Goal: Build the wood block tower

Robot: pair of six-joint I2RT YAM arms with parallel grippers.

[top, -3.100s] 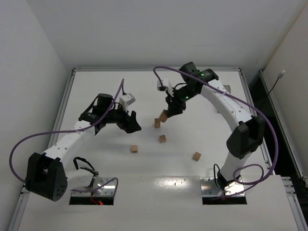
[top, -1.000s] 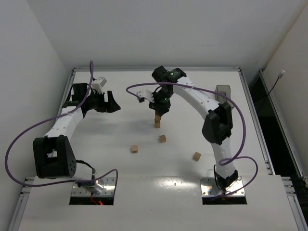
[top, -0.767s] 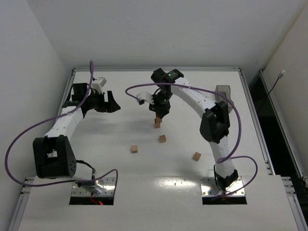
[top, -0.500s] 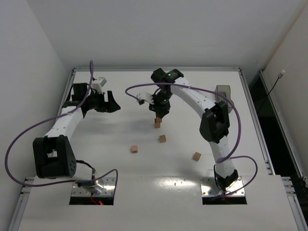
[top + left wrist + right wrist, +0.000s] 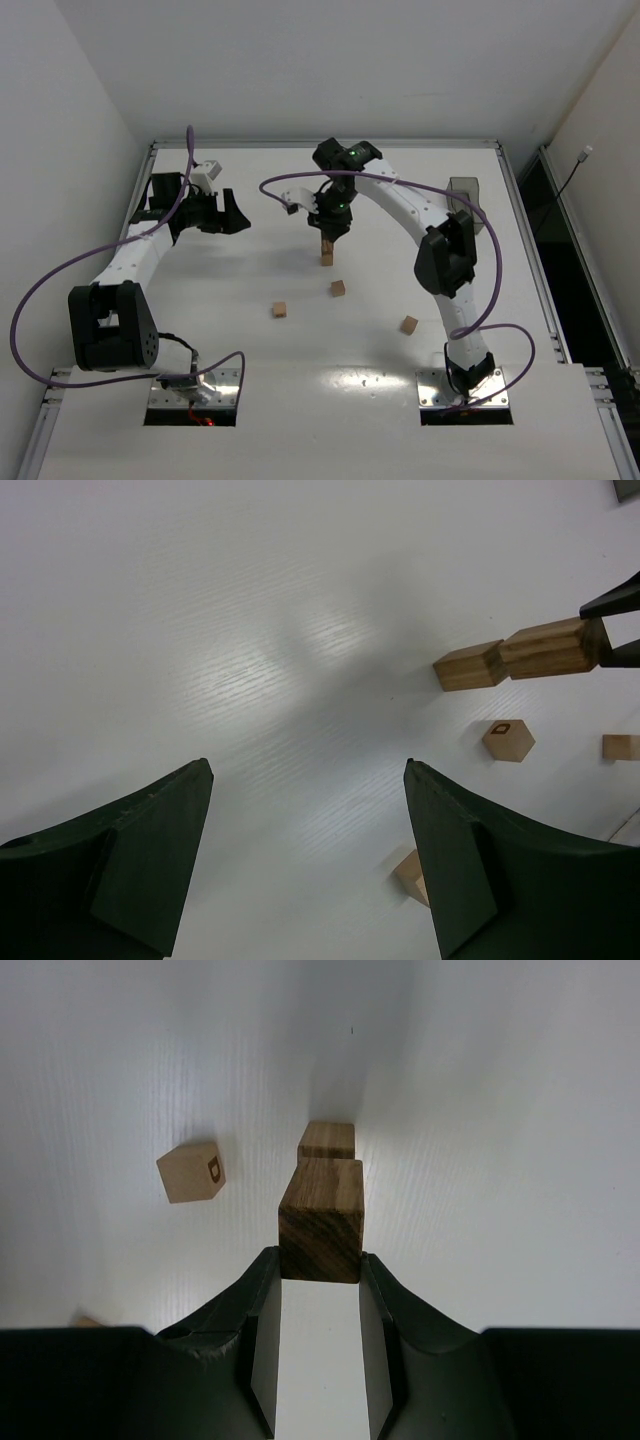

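My right gripper [image 5: 329, 228] is shut on a wood block [image 5: 320, 1220] and holds it just above a second wood block [image 5: 328, 1141] that rests on the table. I cannot tell whether the two touch. The pair also shows in the left wrist view, the held block [image 5: 545, 648] against the resting one [image 5: 468, 666]. Three loose wood blocks lie nearer: one [image 5: 339, 288], one [image 5: 280, 310] and one [image 5: 409, 324]. My left gripper [image 5: 228, 213] is open and empty at the back left, well clear of the blocks.
A dark grey translucent box [image 5: 463, 187] stands at the back right by the right arm. The white table [image 5: 200, 300] has raised edges at the left, right and back. Purple cables loop off both arms.
Since three seconds ago the left arm has swung away to the back left and the right gripper has carried its block over the resting block. In the last second almost nothing moves.
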